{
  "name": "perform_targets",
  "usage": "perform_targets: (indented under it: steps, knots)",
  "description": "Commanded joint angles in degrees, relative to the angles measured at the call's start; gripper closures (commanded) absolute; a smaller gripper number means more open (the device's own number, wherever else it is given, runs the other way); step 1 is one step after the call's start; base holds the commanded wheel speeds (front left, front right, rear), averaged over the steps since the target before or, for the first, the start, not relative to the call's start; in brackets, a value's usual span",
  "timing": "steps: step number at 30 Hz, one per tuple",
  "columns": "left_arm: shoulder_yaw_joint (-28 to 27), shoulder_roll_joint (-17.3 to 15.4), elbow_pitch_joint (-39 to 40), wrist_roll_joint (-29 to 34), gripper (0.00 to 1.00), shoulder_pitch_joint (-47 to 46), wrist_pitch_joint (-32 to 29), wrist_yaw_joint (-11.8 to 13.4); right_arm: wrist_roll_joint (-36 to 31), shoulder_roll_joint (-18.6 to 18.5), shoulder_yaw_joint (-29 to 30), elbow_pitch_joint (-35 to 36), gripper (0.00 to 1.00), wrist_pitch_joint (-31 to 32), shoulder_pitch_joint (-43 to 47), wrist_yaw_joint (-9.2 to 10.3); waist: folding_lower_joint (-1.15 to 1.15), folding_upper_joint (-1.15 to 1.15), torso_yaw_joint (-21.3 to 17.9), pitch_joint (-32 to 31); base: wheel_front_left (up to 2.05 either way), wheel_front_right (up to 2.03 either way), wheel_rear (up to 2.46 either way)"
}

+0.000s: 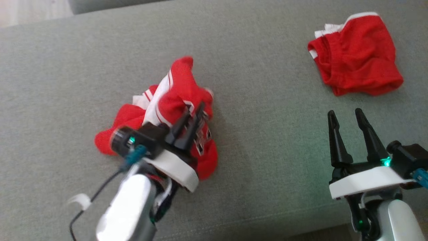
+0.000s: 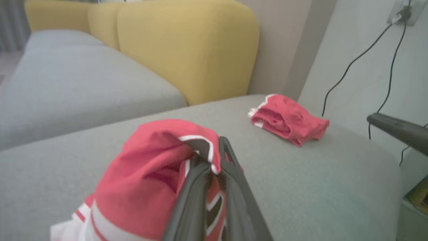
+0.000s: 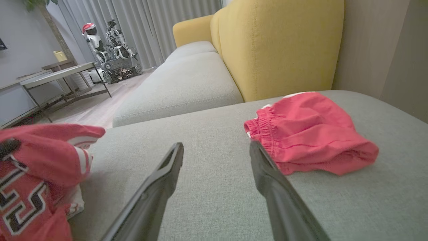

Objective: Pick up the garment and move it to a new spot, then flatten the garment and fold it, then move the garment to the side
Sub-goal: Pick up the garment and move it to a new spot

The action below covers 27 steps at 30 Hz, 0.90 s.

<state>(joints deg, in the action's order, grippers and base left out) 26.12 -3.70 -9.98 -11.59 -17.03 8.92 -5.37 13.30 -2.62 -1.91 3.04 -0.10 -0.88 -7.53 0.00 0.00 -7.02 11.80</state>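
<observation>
A crumpled red jersey (image 1: 174, 100) with white stripes and black-and-white lettering lies bunched on the grey cushion (image 1: 260, 147). My left gripper (image 1: 193, 112) is shut on a fold of this jersey (image 2: 150, 177), the red cloth humped up around its fingers (image 2: 194, 187). From the right wrist the same jersey (image 3: 36, 174) sits at the left edge. My right gripper (image 1: 346, 113) hovers open above bare cushion, its fingers (image 3: 267, 174) just short of the red shorts.
Folded red shorts (image 1: 356, 55) with white trim lie at the far right of the cushion (image 2: 287, 120) (image 3: 307, 134). A yellow backrest (image 3: 277, 43) and a second grey seat (image 3: 180, 83) stand beyond. Cables (image 2: 351, 63) hang on the wall.
</observation>
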Motion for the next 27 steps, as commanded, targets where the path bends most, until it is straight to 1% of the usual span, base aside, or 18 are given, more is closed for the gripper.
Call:
perform_targets:
  steps: [1,4,5,6,7,10,14,19,23,27]
  knots:
    - [-0.18,-0.06,-0.55,-0.29,1.0,-2.25,-0.28,-0.45,0.55,-0.26,-1.53,1.67,0.0,-0.8,-2.73,0.04,0.0,0.0,-0.82,1.16,0.0,0.0,0.0]
    - [0.84,0.08,-2.4,-0.85,1.0,-2.44,-0.3,-0.67,0.62,-0.26,-1.42,1.47,0.0,-0.98,-2.85,0.04,0.0,0.0,-0.75,1.37,0.0,0.0,0.0]
    - [1.24,0.14,-3.04,-1.08,0.97,-2.51,-0.09,-0.74,0.64,-0.26,-1.33,1.37,0.0,-1.05,-2.88,0.04,0.0,0.0,-0.63,1.43,0.0,0.0,0.0]
    - [1.59,0.2,-3.65,-1.49,0.46,-2.47,-0.01,-0.81,0.62,-0.26,-1.19,1.24,0.0,-1.08,-2.9,0.04,0.0,0.0,-0.37,1.38,0.0,0.0,0.0]
    - [2.0,0.26,-4.04,-1.69,0.0,-2.49,0.24,-0.86,0.58,-0.26,-1.14,1.11,0.0,-1.05,-2.93,0.04,0.0,0.0,-0.11,1.26,0.0,0.0,0.0]
    - [2.78,0.33,-4.82,-2.34,0.0,-2.08,0.58,-0.87,0.06,-0.26,-1.13,0.91,0.0,-0.87,-3.07,0.04,0.0,0.0,0.88,0.36,0.0,0.0,0.0]
    - [1.63,-0.03,-3.67,-3.02,0.0,-0.58,1.48,0.64,-0.86,-0.26,-1.15,1.0,0.0,-0.32,-2.76,0.04,0.0,0.0,2.75,-1.58,0.0,0.0,0.0]
    - [-3.03,-2.09,-0.39,-3.47,0.0,2.3,3.04,5.54,-2.03,-0.26,-1.14,1.48,0.0,0.67,-2.07,0.04,0.0,0.0,5.38,-4.13,0.0,0.0,0.0]
    - [-7.91,-4.58,2.4,-3.89,0.0,4.88,3.68,9.78,-2.48,-0.26,-0.95,1.97,0.0,1.34,-1.11,0.04,0.0,0.0,7.29,-6.08,0.0,0.0,0.0]
    - [-12.0,-7.46,4.55,-4.37,0.0,8.14,3.68,12.72,-3.05,-0.26,-0.84,2.2,0.0,1.71,-0.03,0.04,0.0,0.0,8.56,-7.87,0.0,0.0,0.0]
